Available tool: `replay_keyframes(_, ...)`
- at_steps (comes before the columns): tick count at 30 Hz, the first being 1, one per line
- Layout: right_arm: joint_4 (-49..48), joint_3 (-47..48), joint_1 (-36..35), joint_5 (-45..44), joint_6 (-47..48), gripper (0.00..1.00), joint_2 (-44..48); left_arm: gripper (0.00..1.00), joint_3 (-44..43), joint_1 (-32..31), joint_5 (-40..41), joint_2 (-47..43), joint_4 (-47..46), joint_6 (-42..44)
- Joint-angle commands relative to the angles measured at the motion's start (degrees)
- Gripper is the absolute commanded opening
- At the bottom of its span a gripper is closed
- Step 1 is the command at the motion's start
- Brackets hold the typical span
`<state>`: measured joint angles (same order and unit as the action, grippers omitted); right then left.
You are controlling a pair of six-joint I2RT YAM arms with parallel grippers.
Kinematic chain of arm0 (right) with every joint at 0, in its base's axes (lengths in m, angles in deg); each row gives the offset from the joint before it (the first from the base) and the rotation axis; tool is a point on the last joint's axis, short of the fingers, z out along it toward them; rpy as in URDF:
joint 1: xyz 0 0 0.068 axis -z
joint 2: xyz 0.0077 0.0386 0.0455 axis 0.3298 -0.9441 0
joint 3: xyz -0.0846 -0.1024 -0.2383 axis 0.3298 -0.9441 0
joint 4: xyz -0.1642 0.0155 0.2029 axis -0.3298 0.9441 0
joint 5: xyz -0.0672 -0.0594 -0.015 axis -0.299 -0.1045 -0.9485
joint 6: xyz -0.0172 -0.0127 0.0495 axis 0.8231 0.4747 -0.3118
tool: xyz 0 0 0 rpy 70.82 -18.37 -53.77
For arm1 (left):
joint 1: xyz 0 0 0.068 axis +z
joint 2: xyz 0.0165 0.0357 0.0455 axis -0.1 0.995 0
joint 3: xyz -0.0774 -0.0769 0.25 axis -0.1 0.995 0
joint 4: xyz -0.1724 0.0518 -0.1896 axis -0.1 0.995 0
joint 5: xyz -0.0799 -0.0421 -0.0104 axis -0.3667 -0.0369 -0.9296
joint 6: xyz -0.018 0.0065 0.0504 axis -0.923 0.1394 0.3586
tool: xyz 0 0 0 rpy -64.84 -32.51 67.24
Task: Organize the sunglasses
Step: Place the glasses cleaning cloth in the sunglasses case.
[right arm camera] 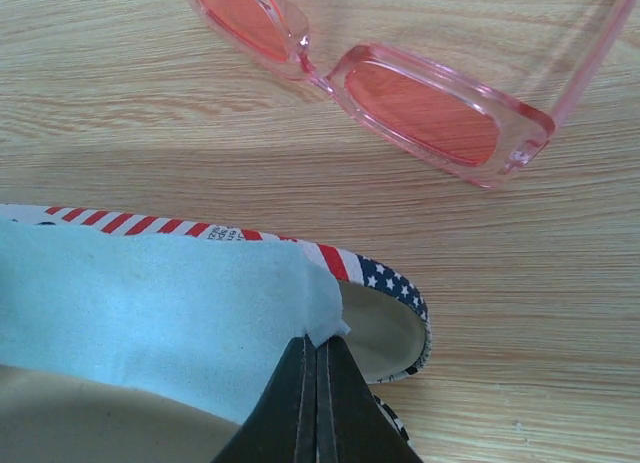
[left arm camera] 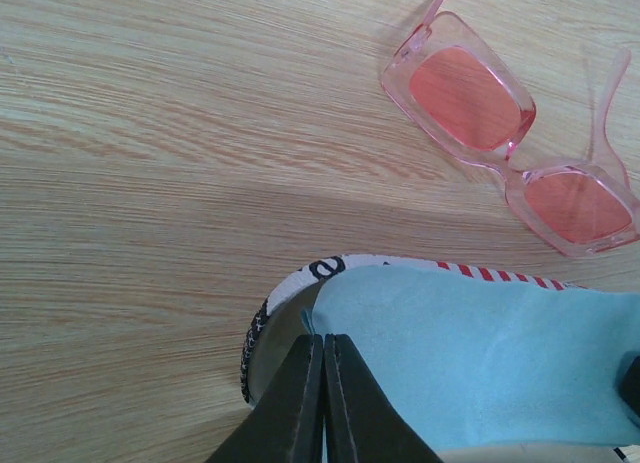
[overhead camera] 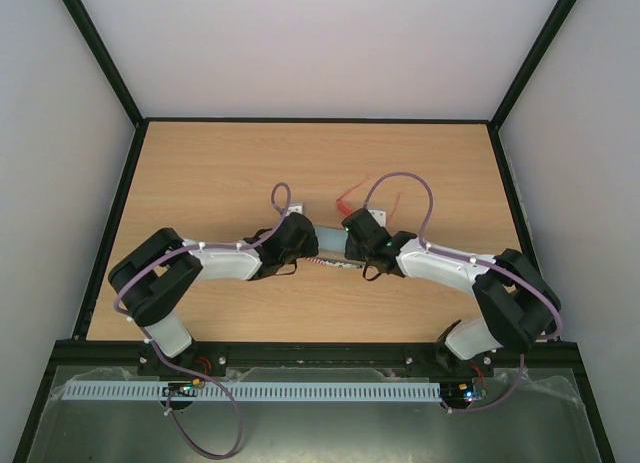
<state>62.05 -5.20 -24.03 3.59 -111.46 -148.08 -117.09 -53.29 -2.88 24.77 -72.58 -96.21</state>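
- Left gripper (left arm camera: pixel 325 351): black fingers pressed together on the left edge of a light blue square cloth (left arm camera: pixel 470 363).
- Right gripper (right arm camera: pixel 318 351): black fingers pressed together, pinching the right corner of the same cloth (right arm camera: pixel 150 303).
- Cloth position: it is stretched between the two grippers and lies over the open mouth of an oblong soft case printed with an American-flag pattern (left arm camera: pixel 300 279). The case's red-and-white stripes and white-starred blue end (right arm camera: pixel 385 275) show past the cloth edge, and part of its pale lining is exposed on the right.
- Case position: near the centre of the light wood-grain worktop (overhead camera: pixel 220 163), lengthwise parallel to the near edge.
- Sunglasses with a translucent pink rectangular plastic frame and orange-red lenses (left arm camera: pixel 515 155): they rest on the worktop just beyond the case, toward the far edge, apart from the case and cloth and clear of both grippers.
- Sunglasses attitude (right arm camera: pixel 420 108): temple arms unfolded and pointing toward the far edge.
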Motion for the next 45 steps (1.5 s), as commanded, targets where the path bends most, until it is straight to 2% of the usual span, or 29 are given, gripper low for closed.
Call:
replay_keyframes(1, -1.4, -0.7, 0.7, -0.7, 0.3, 0.01, -1.1, 0.02, -1.6, 0.5, 0.3, 0.8, -1.0, 0.8)
replay_keyframes(45, -1.6, 3.3, 2.5, 0.6, 2.2, 0.01, -5.6, 0.02, -3.8, 1.6, -0.7, 5.1, -1.8, 1.2)
